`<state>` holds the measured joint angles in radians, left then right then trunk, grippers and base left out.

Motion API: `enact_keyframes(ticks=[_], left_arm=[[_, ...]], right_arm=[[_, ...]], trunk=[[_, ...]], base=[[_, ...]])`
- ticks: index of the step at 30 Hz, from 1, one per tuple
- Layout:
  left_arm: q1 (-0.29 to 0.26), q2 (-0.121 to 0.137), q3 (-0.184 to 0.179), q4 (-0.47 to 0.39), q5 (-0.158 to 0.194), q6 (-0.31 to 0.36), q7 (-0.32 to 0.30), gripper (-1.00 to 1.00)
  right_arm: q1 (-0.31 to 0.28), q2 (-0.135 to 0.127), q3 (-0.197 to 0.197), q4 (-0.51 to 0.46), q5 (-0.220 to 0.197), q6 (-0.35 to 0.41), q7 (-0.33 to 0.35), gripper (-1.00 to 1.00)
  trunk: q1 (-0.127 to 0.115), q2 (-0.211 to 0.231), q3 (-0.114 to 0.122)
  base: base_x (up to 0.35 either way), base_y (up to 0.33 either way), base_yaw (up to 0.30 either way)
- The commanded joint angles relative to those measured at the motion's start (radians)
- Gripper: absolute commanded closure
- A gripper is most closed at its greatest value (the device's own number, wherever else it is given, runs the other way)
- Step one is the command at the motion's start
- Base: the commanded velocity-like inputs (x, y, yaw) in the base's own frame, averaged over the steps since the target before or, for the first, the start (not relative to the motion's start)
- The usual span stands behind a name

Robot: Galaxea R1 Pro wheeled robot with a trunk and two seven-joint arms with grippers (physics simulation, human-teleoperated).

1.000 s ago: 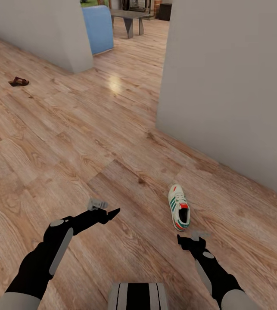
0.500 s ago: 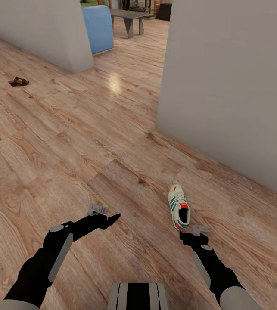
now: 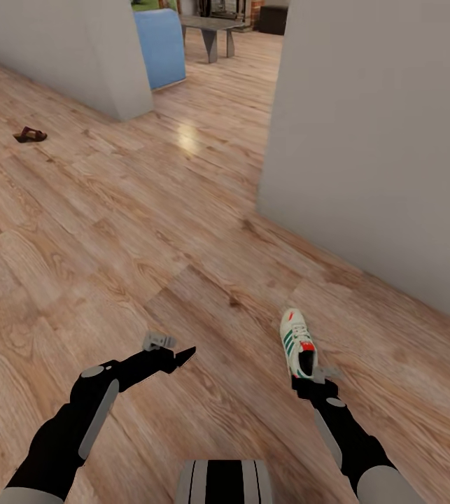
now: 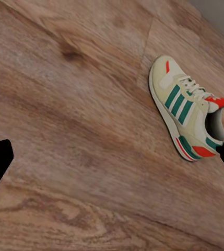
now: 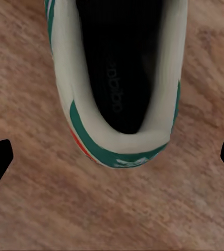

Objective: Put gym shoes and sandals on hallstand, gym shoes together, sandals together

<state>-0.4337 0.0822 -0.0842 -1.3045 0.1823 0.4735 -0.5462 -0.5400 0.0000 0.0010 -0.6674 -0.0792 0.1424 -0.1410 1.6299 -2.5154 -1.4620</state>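
One gym shoe (image 3: 298,343) lies on the corridor floor (image 3: 113,231), toe pointing away from me; the left wrist view shows its green stripes and red heel tab (image 4: 187,117). My right gripper (image 3: 313,381) hovers just above its heel, open, fingertips either side of the heel opening (image 5: 119,78) without touching it. My left gripper (image 3: 184,354) hangs open over bare planks, well left of the shoe. One dark brown sandal (image 3: 30,134) lies far off at the back left. The other shoe, the other sandal and the hallstand are out of view.
A grey wall (image 3: 378,140) runs along the right, close behind the shoe, with a corner at its left end. Another wall block (image 3: 78,49) stands at the back left. Beyond the gap are a blue sofa (image 3: 160,45) and a grey table (image 3: 211,28).
My right gripper has moved forward and now sits over the shoe's heel. The shoe has stayed where it was. The view has shifted a little. The left arm has hardly moved.
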Motion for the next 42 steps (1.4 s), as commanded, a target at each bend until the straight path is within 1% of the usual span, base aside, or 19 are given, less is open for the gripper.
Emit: enact_keyframes(ticks=[1,11,27,42], left_arm=[[0.000,0.001,-0.001,-0.001,0.010,0.008,0.002,-1.00],[0.000,0.001,-0.001,-0.001,0.009,0.008,0.002,-1.00],[0.000,0.000,-0.002,-0.001,0.009,0.008,0.002,-1.00],[0.000,-0.001,-0.002,-0.001,0.009,0.005,0.004,-1.00]], right_arm=[[0.000,0.000,0.001,-0.002,-0.008,0.005,-0.004,-1.00],[0.000,0.000,0.001,-0.002,-0.008,0.005,-0.005,-1.00],[0.000,-0.001,-0.001,-0.001,-0.005,0.006,-0.005,-1.00],[0.000,-0.002,-0.001,-0.001,-0.004,0.008,-0.005,-1.00]], trunk=[[0.000,0.000,-0.001],[0.000,0.000,-0.001],[0.000,0.000,-0.001],[0.000,0.000,-0.001]], base=[[0.188,0.123,0.000],[0.070,0.044,0.000],[0.008,0.003,0.000],[0.062,0.000,0.000]])
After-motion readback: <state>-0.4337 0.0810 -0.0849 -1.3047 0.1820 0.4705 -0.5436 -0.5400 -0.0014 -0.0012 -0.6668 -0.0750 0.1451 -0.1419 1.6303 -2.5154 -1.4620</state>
